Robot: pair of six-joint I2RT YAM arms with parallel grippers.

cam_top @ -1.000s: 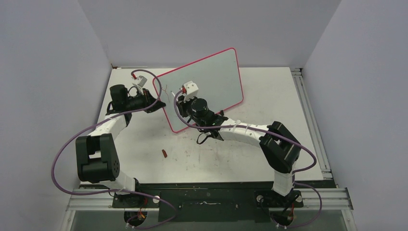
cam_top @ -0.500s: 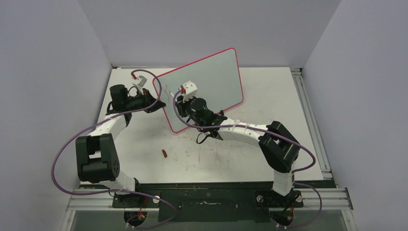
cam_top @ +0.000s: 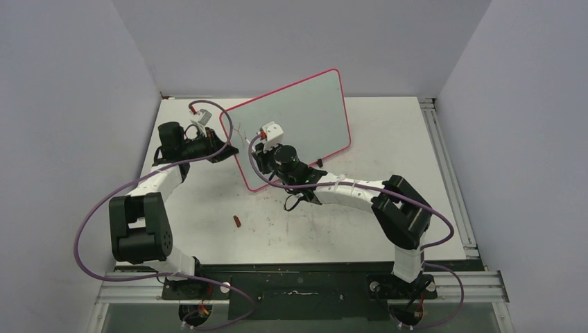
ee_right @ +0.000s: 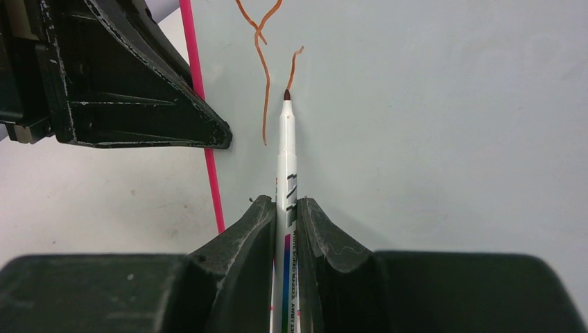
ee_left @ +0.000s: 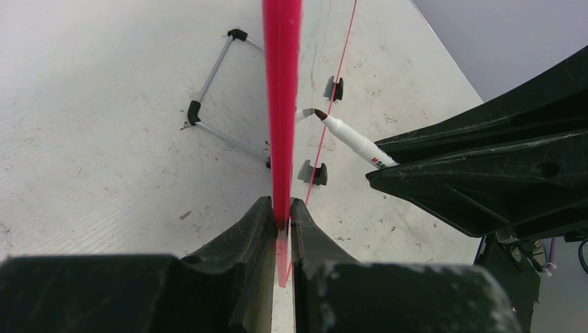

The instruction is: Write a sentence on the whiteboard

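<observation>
Slightly shifted since a second ago: the right wrist is seen a little lower and further left against the board in the top view. No change is noted in the left arm or the board.

One whiteboard (cam_top: pixel 305 111) is counted, standing tilted on the table (cam_top: pixel 388 152) near its far left part, pink-red rim all round. Two black clip feet (ee_left: pixel 312 172) are seen at its lower edge in the left wrist view. One thin wire stand (ee_left: pixel 208 97) is noted on the table behind it.

Left gripper (ee_left: pixel 281 208): both fingers are pressed together on the whiteboard's rim, which is clamped edge-on at the left side of the board.

Right gripper (ee_right: pixel 286 208): fingers are closed around one whiteboard marker (ee_right: pixel 286 159), held along the line of the fingers. Its dark tip is set against the board face, at the lower end of a short stroke, close to the left rim.

Of the sentence (ee_right: pixel 262 83), only three reddish-brown strokes are counted in the right wrist view: two that cross like a Y and one short curved one just to their right. No letters can be read. In the top view the writing appears only as faint marks at the board's upper left.

One small red piece (cam_top: pixel 236 221) is seen lying on the table, well apart from the board, towards the near side.
</observation>
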